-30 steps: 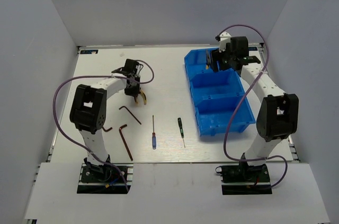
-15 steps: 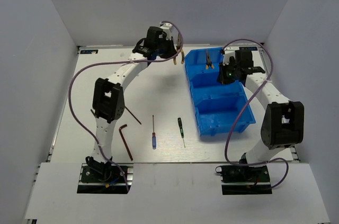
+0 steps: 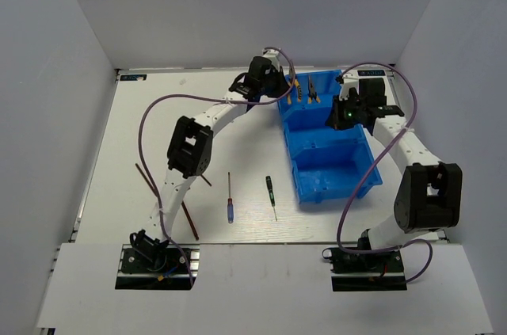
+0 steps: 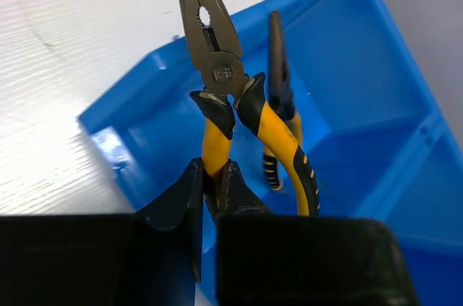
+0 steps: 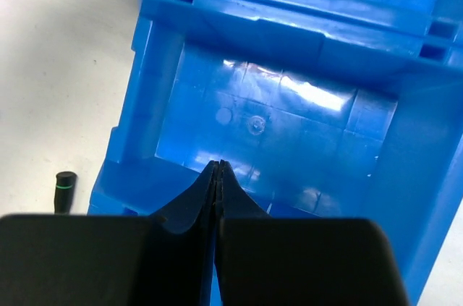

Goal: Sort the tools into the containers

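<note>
Overhead, the left arm reaches across to the far right part of the table [image 3: 158, 113], where the bright blue bin [image 3: 337, 192] sits along the right side. The left gripper [image 4: 215, 176] is clamped narrowly on one yellow-black handle of the long-nose pliers [image 4: 217, 67]. Their other handle splays free and their nose points away from the fingers. From above, these pliers [image 3: 291, 91] hang at the left wall of the bin's far compartment [image 3: 305, 109]. Whether they touch the plastic cannot be told.

The second pliers [image 3: 314, 89] already lie inside that far compartment, just beside the held pair. In the left wrist view they show as a dark nose and yellow-black handles [image 4: 278, 89] behind the gripped tool.

The right gripper [image 5: 218, 172] hovers over the middle compartment [image 3: 313, 137], its fingers pressed together with nothing between them. The near compartment [image 3: 333, 169] holds no tool.

On the bare table toward the near edge, the blue-red screwdriver [image 3: 230, 196] and the black-green screwdriver [image 3: 271, 195] lie roughly parallel and apart, left of the bin. The black-green handle's end also peeks into the right wrist view [image 5: 64, 183].

Toward the near left corner lie the hex keys: one [image 3: 146, 178] left of the left arm, one [image 3: 190, 220] close to the near edge, and a third [image 3: 207, 180] mostly hidden by the arm.
</note>
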